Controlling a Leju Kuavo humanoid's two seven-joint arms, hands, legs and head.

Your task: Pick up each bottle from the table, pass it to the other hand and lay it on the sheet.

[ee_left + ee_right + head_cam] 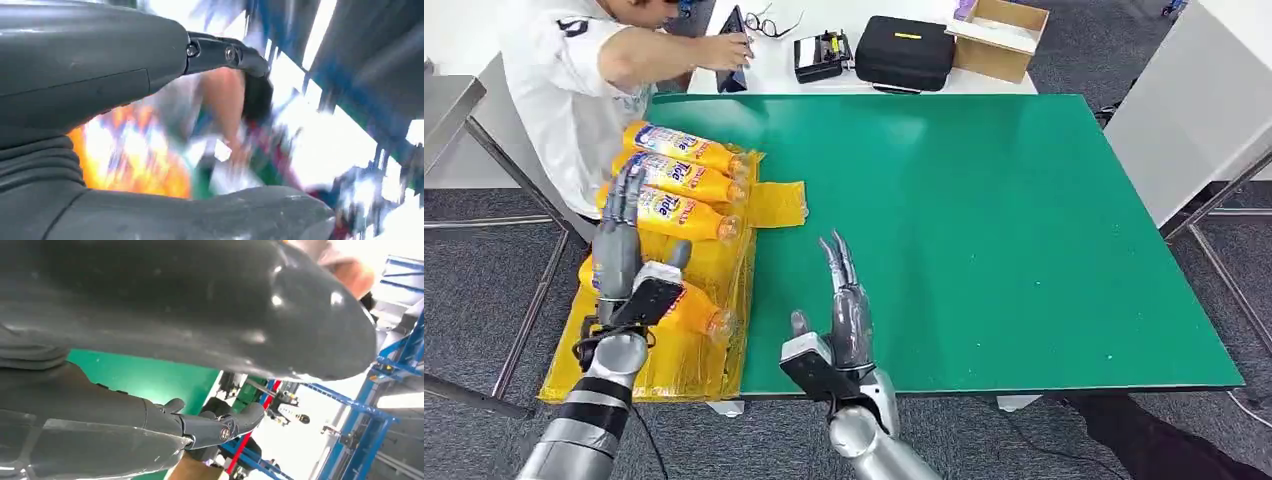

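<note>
Four bottles lay side by side on the yellow sheet, at the green table's left edge, likely so none rolled off. The left hand hovered over the sheet, fingers straight and holding nothing. The right hand, right of the sheet, was spread and empty.
</note>
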